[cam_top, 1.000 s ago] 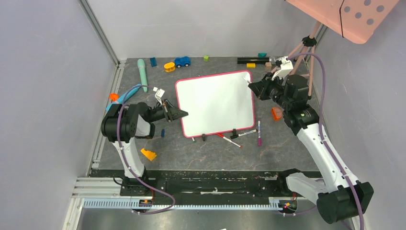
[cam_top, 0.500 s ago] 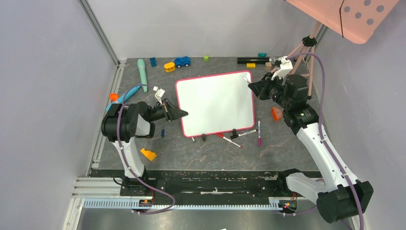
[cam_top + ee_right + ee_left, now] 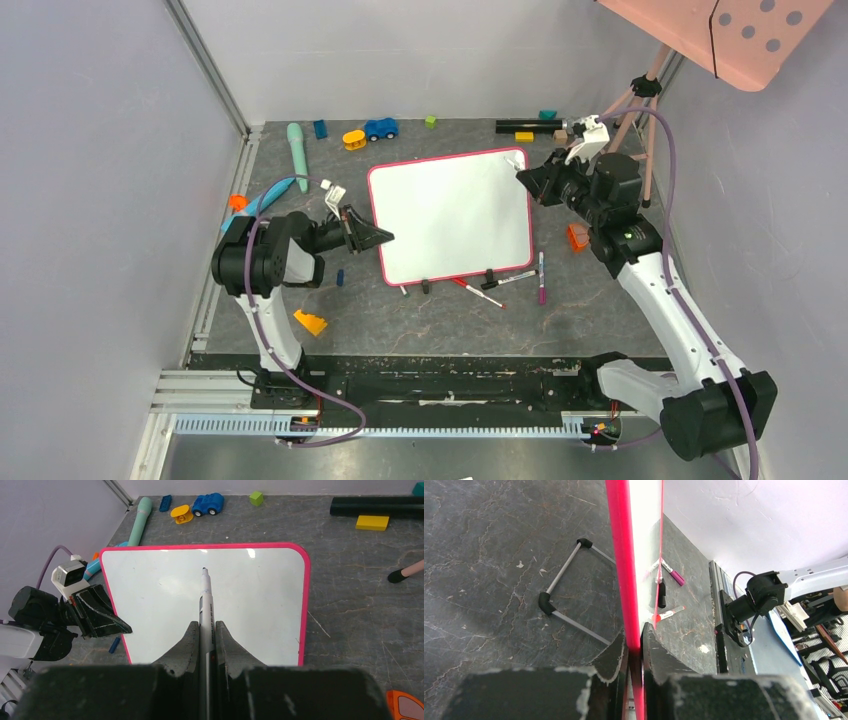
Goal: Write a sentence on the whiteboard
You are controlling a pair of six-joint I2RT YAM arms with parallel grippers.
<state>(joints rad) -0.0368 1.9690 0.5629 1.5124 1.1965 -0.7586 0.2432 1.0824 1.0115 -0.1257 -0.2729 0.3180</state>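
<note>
My left gripper [image 3: 635,639] pinches the board [image 3: 450,215] by its left rim. My right gripper [image 3: 205,630] clamps a marker [image 3: 206,597] above its blank face. Propped on the table [image 3: 420,325], the board seems light, stiff and slick, so the rim is the best hold.

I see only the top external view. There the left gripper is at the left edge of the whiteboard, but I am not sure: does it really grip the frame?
Observer: Yes. In the left wrist view the left gripper has one finger on each side of the pink frame of the whiteboard, closed on it.
Operator: And is something in the right gripper?
Observer: The right wrist view shows the right gripper closed on a white marker, with its dark tip pointing out over the board.
Operator: Does the tip touch the surface?
Observer: I cannot tell. The right wrist view shows no writing around the tip.
</note>
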